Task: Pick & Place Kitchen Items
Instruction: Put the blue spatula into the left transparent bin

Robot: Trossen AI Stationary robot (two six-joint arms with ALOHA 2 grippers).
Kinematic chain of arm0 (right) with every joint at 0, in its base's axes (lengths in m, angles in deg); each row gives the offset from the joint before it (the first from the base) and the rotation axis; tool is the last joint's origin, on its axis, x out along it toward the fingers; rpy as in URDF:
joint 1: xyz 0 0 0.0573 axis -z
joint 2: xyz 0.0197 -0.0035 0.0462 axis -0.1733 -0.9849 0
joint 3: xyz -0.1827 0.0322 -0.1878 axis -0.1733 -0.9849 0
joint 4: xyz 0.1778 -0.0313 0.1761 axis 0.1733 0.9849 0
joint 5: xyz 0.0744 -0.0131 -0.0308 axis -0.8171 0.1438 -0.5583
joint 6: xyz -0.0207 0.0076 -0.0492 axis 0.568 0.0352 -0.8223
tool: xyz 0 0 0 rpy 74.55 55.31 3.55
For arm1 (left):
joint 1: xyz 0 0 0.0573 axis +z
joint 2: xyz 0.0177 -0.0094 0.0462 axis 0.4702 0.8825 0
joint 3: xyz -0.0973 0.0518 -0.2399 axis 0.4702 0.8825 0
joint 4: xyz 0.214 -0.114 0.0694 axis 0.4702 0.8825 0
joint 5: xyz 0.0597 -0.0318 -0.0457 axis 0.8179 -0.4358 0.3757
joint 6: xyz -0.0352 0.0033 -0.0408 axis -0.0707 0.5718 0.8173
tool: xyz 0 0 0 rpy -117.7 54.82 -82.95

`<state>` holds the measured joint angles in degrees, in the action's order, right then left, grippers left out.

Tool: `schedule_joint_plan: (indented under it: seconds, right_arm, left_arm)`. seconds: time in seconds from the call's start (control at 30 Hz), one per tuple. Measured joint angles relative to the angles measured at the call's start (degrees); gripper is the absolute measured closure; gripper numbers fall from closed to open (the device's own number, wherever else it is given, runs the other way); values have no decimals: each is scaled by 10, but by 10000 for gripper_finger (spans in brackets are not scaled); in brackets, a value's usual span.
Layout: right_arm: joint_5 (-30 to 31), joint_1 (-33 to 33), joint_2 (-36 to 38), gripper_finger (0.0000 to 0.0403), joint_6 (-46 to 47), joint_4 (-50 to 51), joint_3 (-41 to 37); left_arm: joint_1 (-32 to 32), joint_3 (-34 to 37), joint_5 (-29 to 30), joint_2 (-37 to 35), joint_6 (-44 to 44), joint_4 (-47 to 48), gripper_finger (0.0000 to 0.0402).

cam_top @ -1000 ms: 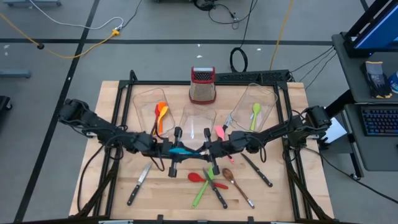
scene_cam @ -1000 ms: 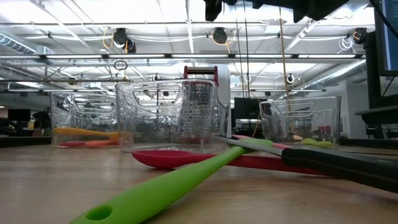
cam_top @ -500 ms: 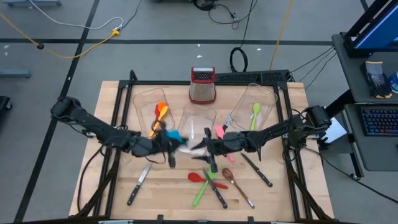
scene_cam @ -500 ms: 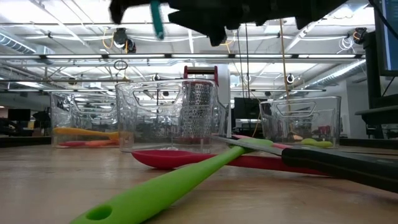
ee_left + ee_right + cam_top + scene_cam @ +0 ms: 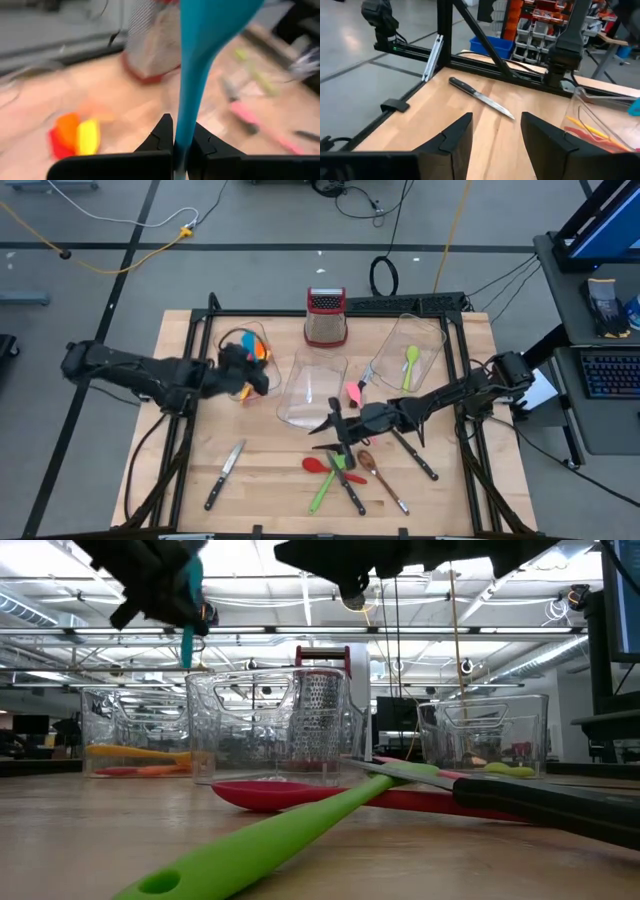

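My left gripper (image 5: 250, 370) hangs over the left clear bin (image 5: 228, 342) and is shut on a blue spatula (image 5: 187, 610), which also shows in the left wrist view (image 5: 200, 60). Orange, yellow and red utensils (image 5: 75, 137) lie in that bin. My right gripper (image 5: 335, 427) is open and empty above the table's middle, by the middle bin (image 5: 312, 385). Before it lie a red spoon (image 5: 318, 465), a green spatula (image 5: 324, 490), a brown spoon (image 5: 378, 472) and a black-handled knife (image 5: 350, 490). A pink spatula (image 5: 355, 393) lies near the right bin (image 5: 410, 355). My left gripper pinches the blue spatula's narrow end (image 5: 185, 117) between its two fingers. The fingers point down, slanting toward the bin, and lie across the spatula. The spatula reaches out past the fingertips, widening, and hangs clear above the bin.
A red-topped metal grater (image 5: 326, 317) stands at the far edge behind the bins. Two more black-handled knives lie on the table, one at the near left (image 5: 225, 475) and one at the right (image 5: 415, 455). A green spoon (image 5: 411, 363) lies in the right bin. A black frame borders the table.
My left gripper has gone from the table's middle toward the left and far edges, to above the left bin, carrying the blue spatula. The spatula lay between both grippers a second ago and has gone with the left one. My right gripper has stayed near the middle.
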<state>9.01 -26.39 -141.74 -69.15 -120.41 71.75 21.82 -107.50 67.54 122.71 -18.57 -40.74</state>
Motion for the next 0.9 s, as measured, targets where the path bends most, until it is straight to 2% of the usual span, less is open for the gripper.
schedule_joint_plan:
  seconds: [0.13,0.33,0.6,0.9]
  right_arm:
    - [-2,-3,1,246,1,-2,0]
    - [1,-2,1,244,1,4,0]
    - [1,-2,1,247,1,12,0]
    - [1,-2,1,248,1,21,0]
  left_arm:
    - [86,0,-119,-1,18,50,395]
    - [206,0,-264,15,-9,85,395]
    - [318,-1,-367,39,-48,119,395]
    - [357,-1,-428,113,-89,126,395]
